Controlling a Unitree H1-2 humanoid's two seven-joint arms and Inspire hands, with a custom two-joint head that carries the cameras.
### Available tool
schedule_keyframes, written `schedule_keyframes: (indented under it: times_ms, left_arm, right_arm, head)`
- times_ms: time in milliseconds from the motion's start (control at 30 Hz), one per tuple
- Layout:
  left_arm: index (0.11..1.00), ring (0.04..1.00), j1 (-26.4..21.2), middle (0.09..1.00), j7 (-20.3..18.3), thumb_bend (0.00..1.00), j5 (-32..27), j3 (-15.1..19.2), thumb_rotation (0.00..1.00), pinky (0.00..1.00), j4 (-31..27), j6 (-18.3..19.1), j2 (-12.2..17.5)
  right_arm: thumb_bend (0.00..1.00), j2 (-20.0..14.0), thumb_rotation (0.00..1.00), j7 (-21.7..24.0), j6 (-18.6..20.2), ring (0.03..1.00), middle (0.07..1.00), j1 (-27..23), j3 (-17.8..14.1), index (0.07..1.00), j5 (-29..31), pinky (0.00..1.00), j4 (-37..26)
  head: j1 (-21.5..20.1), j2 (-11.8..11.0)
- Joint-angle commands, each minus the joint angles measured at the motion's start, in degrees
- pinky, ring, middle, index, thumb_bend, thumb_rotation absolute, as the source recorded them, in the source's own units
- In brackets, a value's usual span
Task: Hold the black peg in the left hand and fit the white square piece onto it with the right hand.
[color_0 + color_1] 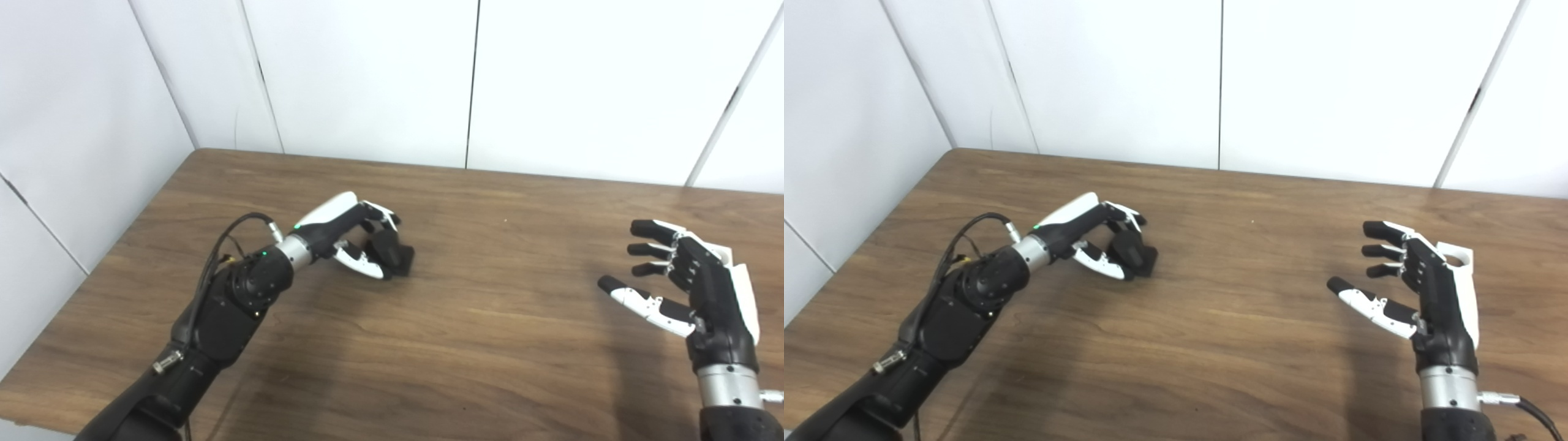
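My left hand [358,236] reaches to the table's middle left, fingers and thumb curled around the black peg [399,257]. The peg is a dark blocky piece low against the wood, and the fingers hide part of it. My right hand [689,278] hovers at the right with fingers spread, open and holding nothing. Just behind its fingers a white piece with a hole [1456,256] shows; it looks like the white square piece, mostly covered by the hand. I cannot tell whether the hand touches it.
The brown wooden table [490,343] is ringed by white wall panels at the back and left. A cable loops off my left wrist [236,229]. Bare wood lies between the two hands.
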Motion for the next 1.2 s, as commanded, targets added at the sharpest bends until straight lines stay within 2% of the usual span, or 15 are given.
schedule_keyframes:
  times_ms: [0, 133, 367, 567, 900, 1167]
  left_arm:
    - [0.492, 0.871, -1.30, 0.828, -0.73, 0.52, 0.40, -0.45, 0.08, 0.77, -2.54, -1.87, 0.35]
    - [0.492, 0.901, -0.71, 0.835, -1.47, 0.52, 1.72, -2.17, 0.08, 0.81, -4.05, -2.30, -0.76]
    - [0.493, 0.904, -0.01, 0.836, -1.46, 0.52, 3.22, -4.22, 0.09, 0.79, -4.75, -4.45, -3.04]
    - [0.492, 0.898, 0.87, 0.831, -0.85, 0.52, 4.02, -5.93, 0.08, 0.76, -3.77, -6.34, -5.97]
    - [0.492, 0.893, 1.96, 0.838, 0.92, 0.52, 6.10, -8.97, 0.08, 0.76, -0.58, -8.75, -9.98]
    - [0.492, 0.884, 1.96, 0.833, 1.37, 0.52, 8.02, -11.90, 0.08, 0.75, 2.47, -10.46, -12.51]
  right_arm:
    - [0.61, 0.04, 0.00, -0.65, -3.05, 0.661, 0.733, -1.39, -0.19, 0.694, 0.24, 0.53, -0.71]
    - [0.61, 0.06, 0.00, -0.49, -3.39, 0.676, 0.736, -1.24, -0.24, 0.695, 0.56, 0.54, -0.66]
    - [0.61, -0.11, 0.02, -0.62, -2.93, 0.684, 0.742, -1.23, -0.54, 0.700, 0.24, 0.55, -0.82]
    - [0.62, -0.40, 0.04, -0.72, -4.15, 0.679, 0.732, -1.44, -0.68, 0.692, 0.25, 0.55, -0.27]
    - [0.62, -0.98, 0.09, -0.62, -5.83, 0.677, 0.737, -1.79, -0.44, 0.697, 0.13, 0.55, 0.63]
    - [0.62, -1.05, 0.09, -0.26, -5.22, 0.681, 0.742, -1.67, -0.93, 0.706, 1.25, 0.55, -0.18]
  head:
    - [-0.20, 0.10]
    - [-0.41, 0.26]
    - [-1.38, 0.66]
    - [-3.06, 1.20]
    - [-4.69, 1.52]
    - [-6.03, 2.23]
